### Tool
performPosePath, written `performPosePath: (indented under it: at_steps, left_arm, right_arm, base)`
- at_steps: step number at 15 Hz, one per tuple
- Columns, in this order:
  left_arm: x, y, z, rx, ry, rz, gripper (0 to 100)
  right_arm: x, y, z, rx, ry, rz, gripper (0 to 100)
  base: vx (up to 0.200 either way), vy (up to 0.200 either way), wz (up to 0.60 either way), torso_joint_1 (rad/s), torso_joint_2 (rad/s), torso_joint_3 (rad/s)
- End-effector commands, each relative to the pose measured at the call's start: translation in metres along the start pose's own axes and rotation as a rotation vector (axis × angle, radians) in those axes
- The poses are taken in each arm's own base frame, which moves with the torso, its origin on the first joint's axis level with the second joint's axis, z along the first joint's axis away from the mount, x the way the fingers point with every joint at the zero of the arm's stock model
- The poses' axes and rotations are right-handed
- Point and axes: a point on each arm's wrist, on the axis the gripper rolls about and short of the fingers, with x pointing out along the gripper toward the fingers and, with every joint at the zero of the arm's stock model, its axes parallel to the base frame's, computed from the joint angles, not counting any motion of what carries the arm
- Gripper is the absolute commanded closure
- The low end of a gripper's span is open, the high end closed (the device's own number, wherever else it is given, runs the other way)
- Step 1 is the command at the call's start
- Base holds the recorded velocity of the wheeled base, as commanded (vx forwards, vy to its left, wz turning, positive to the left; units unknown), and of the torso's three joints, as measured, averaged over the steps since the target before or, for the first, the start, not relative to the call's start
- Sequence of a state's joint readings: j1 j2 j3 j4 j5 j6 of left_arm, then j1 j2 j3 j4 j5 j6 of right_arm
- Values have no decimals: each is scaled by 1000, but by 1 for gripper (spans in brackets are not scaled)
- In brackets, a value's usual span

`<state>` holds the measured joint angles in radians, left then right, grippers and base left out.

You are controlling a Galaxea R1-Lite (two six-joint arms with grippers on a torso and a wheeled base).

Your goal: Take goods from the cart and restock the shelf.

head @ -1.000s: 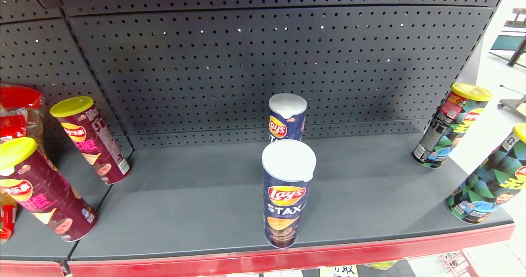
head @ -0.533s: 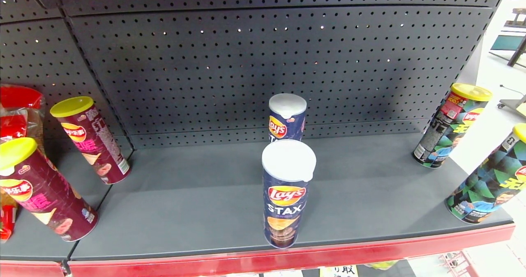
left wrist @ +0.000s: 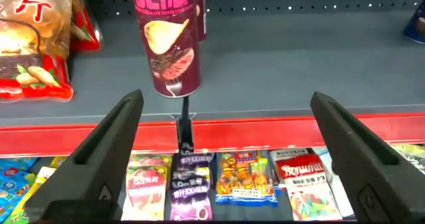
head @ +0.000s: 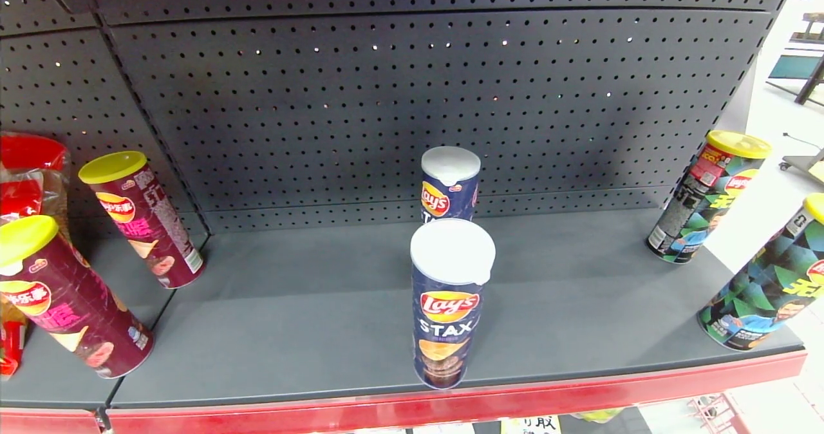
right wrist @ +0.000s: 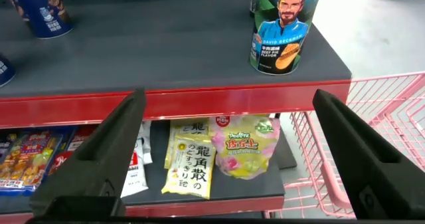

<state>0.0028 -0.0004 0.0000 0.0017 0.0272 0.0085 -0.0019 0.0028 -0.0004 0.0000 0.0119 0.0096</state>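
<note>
Grey shelf (head: pixel 290 331): blue cans (head: pixel 449 311) centre, maroon cans (head: pixel 71 305) left, green cans (head: pixel 705 199) right.

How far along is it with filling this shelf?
The shelf already holds three pairs: blue cans in the middle, maroon cans at left, green cans at right. Nothing is in hand: the left hand and right hand are open and empty. Wide gaps between the pairs look left to fill; what the pink cart holds I cannot tell.

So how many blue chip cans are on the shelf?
2. The front blue can stands mid-shelf near the red edge; the back blue can stands right behind it by the pegboard.
</note>
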Motion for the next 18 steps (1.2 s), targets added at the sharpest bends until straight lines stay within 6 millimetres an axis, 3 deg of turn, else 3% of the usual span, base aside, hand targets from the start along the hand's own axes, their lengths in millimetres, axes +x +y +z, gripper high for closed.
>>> performPosePath:
  at_steps: [1, 4, 12, 15, 18]
  left_arm:
    - [0, 0, 0, -1, 0, -1, 0]
    - [0, 0, 0, -1, 0, 1, 0]
    - [0, 0, 0, -1, -1, -1, 0]
    - [0, 0, 0, -1, 0, 1, 0]
    - [0, 0, 0, 1, -1, 1, 0]
  right_arm:
    - [0, 0, 0, 1, -2, -1, 0]
    - [0, 0, 0, 0, -2, 1, 0]
    - [0, 0, 0, -3, -2, -1, 0]
    - [0, 0, 0, -3, -2, -1, 0]
    - [0, 0, 0, -2, -4, -1, 0]
  base:
    - [-200, 0, 0, 2, 2, 2]
    - [-200, 0, 0, 7, 4, 1]
    - [0, 0, 0, 0, 0, 0]
    - [0, 0, 600, 2, 1, 2]
    - [0, 0, 0, 0, 0, 0]
